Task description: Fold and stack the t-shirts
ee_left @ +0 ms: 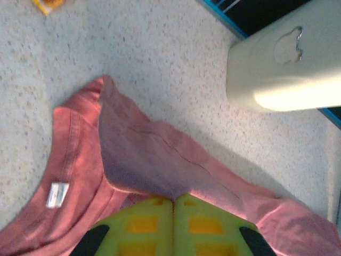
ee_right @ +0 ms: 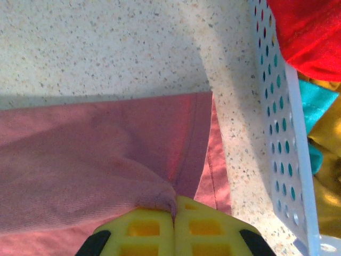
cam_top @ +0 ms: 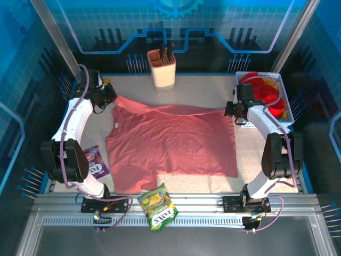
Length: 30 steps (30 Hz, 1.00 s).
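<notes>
A dusty salmon-pink cloth t-shirt point(cam_top: 170, 144) lies spread over the speckled tabletop point(cam_top: 202, 85). The left end effector point(ee_left: 173, 201) is pinched tight on the cloth near the collar. The right end effector point(ee_right: 175, 202) is clamped on the shirt's far right corner, beside a white perforated plastic basket point(ee_right: 282, 133).

Your bench point(cam_top: 208, 90) has a pale, speckled stone-look top edged with a thin blue trim point(ee_left: 219, 12), and along its near side you have a slotted aluminium rail point(cam_top: 202, 205) with a flat grey panel point(cam_top: 170, 240) below it. Blue walls stand around it: the back wall point(cam_top: 106, 21) carries a light grid, circuit-like lines and a gear emblem point(cam_top: 176, 6) at the top, framed by two slanting metal posts point(cam_top: 56, 37), while the side walls point(cam_top: 21, 80) are a darker blue. Light falls brightly and fairly evenly on the bench top, leaving soft shadows.
</notes>
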{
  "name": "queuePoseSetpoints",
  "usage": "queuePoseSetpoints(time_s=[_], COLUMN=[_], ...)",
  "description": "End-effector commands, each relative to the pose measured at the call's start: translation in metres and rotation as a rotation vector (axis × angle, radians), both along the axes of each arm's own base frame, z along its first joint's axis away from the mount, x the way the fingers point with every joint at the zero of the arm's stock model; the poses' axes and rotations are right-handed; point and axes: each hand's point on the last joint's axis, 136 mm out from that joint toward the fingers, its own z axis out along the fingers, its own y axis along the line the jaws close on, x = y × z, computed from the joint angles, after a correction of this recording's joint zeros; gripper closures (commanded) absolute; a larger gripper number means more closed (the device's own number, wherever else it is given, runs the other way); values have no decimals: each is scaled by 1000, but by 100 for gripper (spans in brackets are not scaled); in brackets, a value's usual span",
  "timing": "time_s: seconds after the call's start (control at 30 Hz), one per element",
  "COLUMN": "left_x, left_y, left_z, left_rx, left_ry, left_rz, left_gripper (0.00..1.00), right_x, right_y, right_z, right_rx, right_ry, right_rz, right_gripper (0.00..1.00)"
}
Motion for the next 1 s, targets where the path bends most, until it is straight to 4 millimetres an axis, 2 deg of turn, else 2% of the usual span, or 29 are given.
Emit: queuePoseSetpoints(time_s=[0.0, 0.17, 0.5, 0.73, 0.97], left_x=[-22, -39, -69, -81, -90], left_y=[-9, -15, -12, -5, 6], left_z=[-9, -22, -42, -55, -80], left_rx=[-84, -114, -87, -69, -10], left_ry=[65, 107, 189, 240, 314], left_rz=[-4, -9, 1, 7, 25], left_gripper=[100, 100, 100, 100, 100], right_x=[-18, -27, -40, -53, -67], right_y=[-8, -9, -17, -19, -17], right_z=[-2, -13, -24, -42, -65], right_rx=[-27, -25, -47, -53, -44], right_ry=[41, 69, 101, 145, 209], right_rz=[-4, -13, -45, -54, -59], right_gripper=[100, 100, 100, 100, 100])
